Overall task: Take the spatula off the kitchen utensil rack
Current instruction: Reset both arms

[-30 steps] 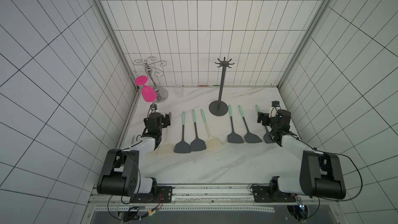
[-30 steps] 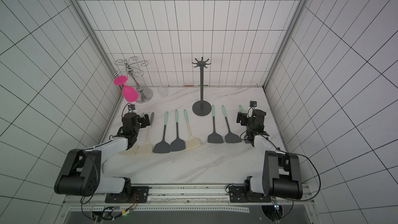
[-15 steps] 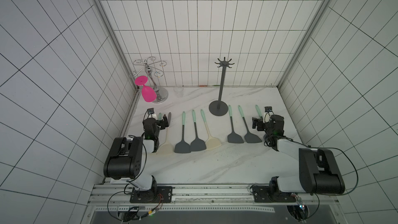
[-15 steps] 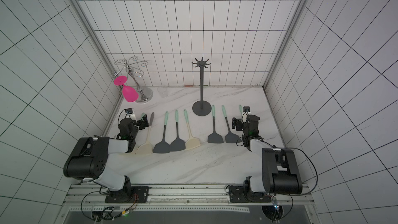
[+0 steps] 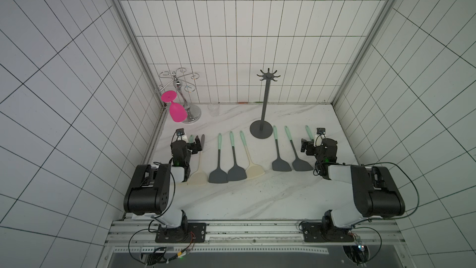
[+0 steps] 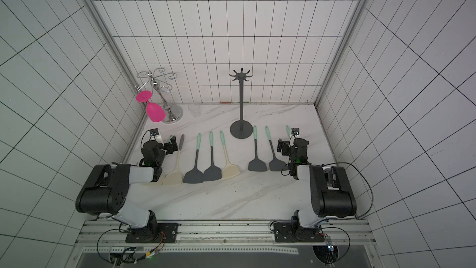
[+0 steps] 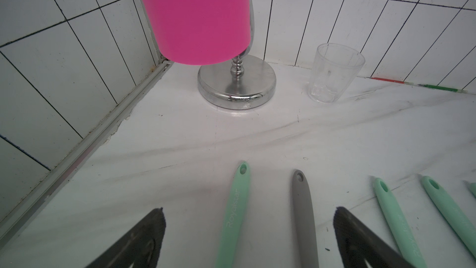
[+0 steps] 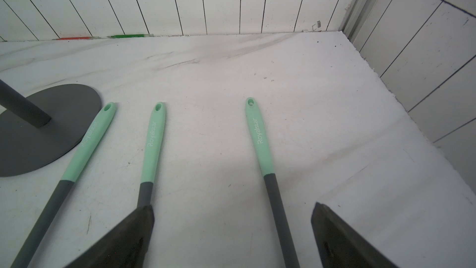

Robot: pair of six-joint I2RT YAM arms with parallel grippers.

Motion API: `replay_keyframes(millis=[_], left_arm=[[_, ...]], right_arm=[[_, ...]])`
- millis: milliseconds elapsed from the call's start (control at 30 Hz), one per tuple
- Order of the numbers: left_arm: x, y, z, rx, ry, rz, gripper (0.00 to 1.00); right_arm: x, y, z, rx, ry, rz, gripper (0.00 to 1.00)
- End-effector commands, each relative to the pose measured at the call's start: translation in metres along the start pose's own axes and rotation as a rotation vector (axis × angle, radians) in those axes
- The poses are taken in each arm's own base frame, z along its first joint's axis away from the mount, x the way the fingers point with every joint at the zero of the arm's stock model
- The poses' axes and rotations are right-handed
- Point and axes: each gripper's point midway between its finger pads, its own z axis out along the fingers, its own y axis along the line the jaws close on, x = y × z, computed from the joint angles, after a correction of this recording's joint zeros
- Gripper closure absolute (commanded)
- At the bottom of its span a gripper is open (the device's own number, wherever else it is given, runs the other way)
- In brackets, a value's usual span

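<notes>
— Top views first. Any trouble ahead?

— Little, judging by the layout. Find the kitchen utensil rack (image 5: 265, 104) upright at centre frame, hooks bare. Count the spatulas (image 5: 233, 174) flat on the table (image 5: 257, 197) in a row below it, none hanging. Looks finished, so only stray contact to fear.

— From where?

— Note the left gripper (image 5: 195, 144) at the row's left end and the right gripper (image 5: 307, 147) at its right end. Both low, forearms folded back toward the bases, jaws spread. Swinging sideways at that height could clip the rack.

— Left wrist view?

— Shows spread jaws straddling a mint handle (image 7: 235, 202) and a grey handle (image 7: 304, 207), gripping neither. Closing now would pinch only air. Rising carelessly might strike the pink glass (image 7: 198, 16) hanging on the chrome holder (image 7: 237, 86) ahead.

— Right wrist view?

— Much the same: jaws wide apart over a mint-handled spatula (image 8: 260, 135), holding nothing. Not touching it. Beware also the rack's round foot close beside.
</notes>
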Motion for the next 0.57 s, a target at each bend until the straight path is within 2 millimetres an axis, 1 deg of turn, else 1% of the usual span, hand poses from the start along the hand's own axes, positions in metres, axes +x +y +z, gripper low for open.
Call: replay_keyframes(millis=[0,533], left_arm=[[-0.014,-0.0025,-0.0001,0.002,-0.035,0.001,0.01],[-0.0142,-0.0027,-0.0001,0.003,-0.035,0.0,0.01]], right_arm=[[0.0031,-0.0043,-0.0018,0.02,-0.009,0.014,0.01],[0.0039,-0.0034,-0.0019,0.025,-0.01,0.01,0.01]])
